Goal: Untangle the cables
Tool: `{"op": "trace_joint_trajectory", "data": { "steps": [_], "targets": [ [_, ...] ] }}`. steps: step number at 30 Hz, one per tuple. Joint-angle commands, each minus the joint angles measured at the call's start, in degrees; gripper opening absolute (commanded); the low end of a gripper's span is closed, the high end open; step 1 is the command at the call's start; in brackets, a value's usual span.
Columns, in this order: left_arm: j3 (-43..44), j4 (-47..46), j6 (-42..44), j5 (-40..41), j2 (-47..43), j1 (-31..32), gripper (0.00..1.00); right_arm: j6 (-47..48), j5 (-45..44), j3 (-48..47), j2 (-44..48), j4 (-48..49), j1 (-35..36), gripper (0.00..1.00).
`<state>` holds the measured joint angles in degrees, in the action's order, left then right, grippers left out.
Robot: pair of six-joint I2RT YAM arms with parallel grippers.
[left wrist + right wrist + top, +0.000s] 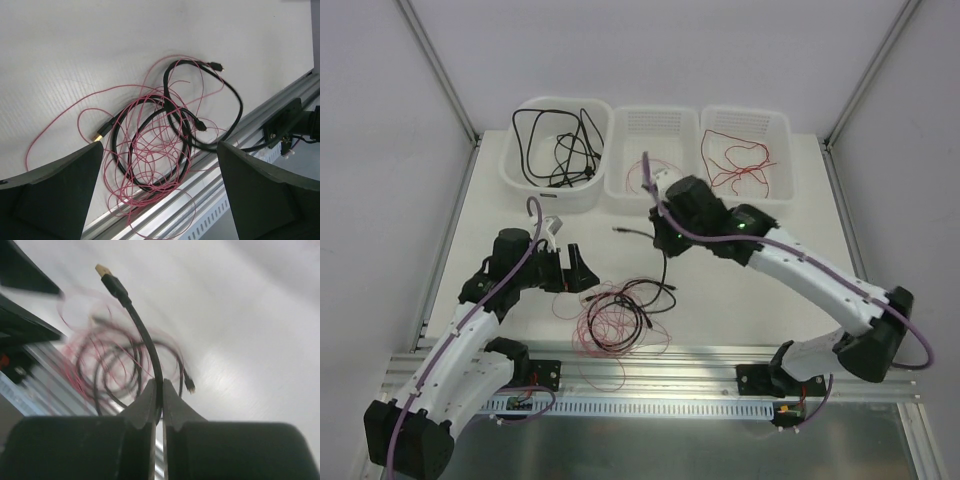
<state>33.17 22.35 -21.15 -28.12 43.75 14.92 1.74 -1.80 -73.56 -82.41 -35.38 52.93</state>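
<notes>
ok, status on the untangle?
Right gripper shut on black cable. Left gripper open, near tangle. Pink wire wound through it.

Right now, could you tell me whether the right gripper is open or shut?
Shut. In the wrist view the right gripper has its jaws pinched together on a black cable.

Two robot arms [470,340], three white bins [625,203], one holding black cables [563,150], two holding red wire [740,165], one tangled heap [150,150], strands too knotted to count, three plug ends [215,65] showing on it, one black cable [142,335] held up with one gold plug [103,270].
</notes>
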Motion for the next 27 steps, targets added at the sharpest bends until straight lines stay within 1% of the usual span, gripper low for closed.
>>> {"op": "trace_joint_trajectory", "data": {
  "steps": [1,2,3,5,7,8,10,11,12,13,16,17,19,22,25,26,27],
  "targets": [
    [-1.8,-2.4,-3.2,-0.9,-1.6,2.0,0.99,6.8,-6.4,-17.2,10.4,-13.3,0.2,0.01],
    [-2.1,-2.7,-3.7,-0.5,-1.6,2.5,0.99,7.3,-6.5,-24.0,11.1,-14.4,0.4,0.01],
    [-2.3,-3.5,-4.1,-0.3,-1.7,2.9,0.99,8.4,-6.2,-26.5,11.9,-15.8,0.4,0.01],
    [-2.7,-4.2,-4.8,0.2,-1.0,4.2,0.99,9.1,-5.4,-30.3,14.4,-15.5,0.3,0.01],
    [-3.1,-5.6,-5.7,1.2,0.0,5.4,0.99,9.2,-4.7,-30.2,16.8,-13.9,0.4,0.0],
    [-3.4,-5.9,-6.2,1.7,0.5,5.8,0.99,8.8,-5.1,-29.9,17.9,-13.7,0.4,0.01],
    [-4.3,-8.3,-8.0,2.9,2.0,7.0,0.99,8.0,-6.5,-25.3,20.8,-11.1,0.4,0.01],
    [-4.8,-9.2,-8.6,3.8,2.7,8.8,0.99,7.9,-7.3,-23.5,23.5,-9.2,0.4,0.01],
    [-5.2,-9.9,-9.2,5.0,3.4,9.9,0.98,7.6,-10.3,-19.9,24.9,-8.8,0.4,0.01],
    [-5.5,-10.7,-10.2,6.9,4.9,10.9,0.97,7.1,-11.5,-18.7,25.8,-8.7,0.3,0.01],
    [-4.8,-12.0,-11.3,9.2,5.1,14.4,0.97,6.4,-11.5,-16.2,27.5,-9.4,0.3,0.01],
    [-4.7,-14.2,-11.4,9.3,4.3,15.7,0.97,5.9,-11.0,-15.7,27.7,-9.6,0.3,0.01],
    [-4.3,-15.7,-12.5,8.7,0.8,15.9,0.99,5.6,-10.6,-14.3,28.1,-9.5,0.3,0.01],
    [-2.5,-16.0,-14.4,7.6,-3.6,15.9,0.99,5.3,-12.0,-12.1,27.8,-9.7,0.3,0.01],
    [-0.7,-16.0,-16.8,3.9,-5.8,15.9,0.99,5.1,-11.7,-10.6,27.0,-9.0,0.2,0.01],
    [-0.1,-16.1,-17.3,0.7,-6.0,15.9,0.99,5.0,-11.6,-10.1,26.7,-8.6,0.3,0.01],
    [0.3,-16.6,-17.4,-0.8,-5.9,16.2,0.99,4.9,-11.3,-9.9,26.5,-8.3,0.3,0.01]
  ]
}}
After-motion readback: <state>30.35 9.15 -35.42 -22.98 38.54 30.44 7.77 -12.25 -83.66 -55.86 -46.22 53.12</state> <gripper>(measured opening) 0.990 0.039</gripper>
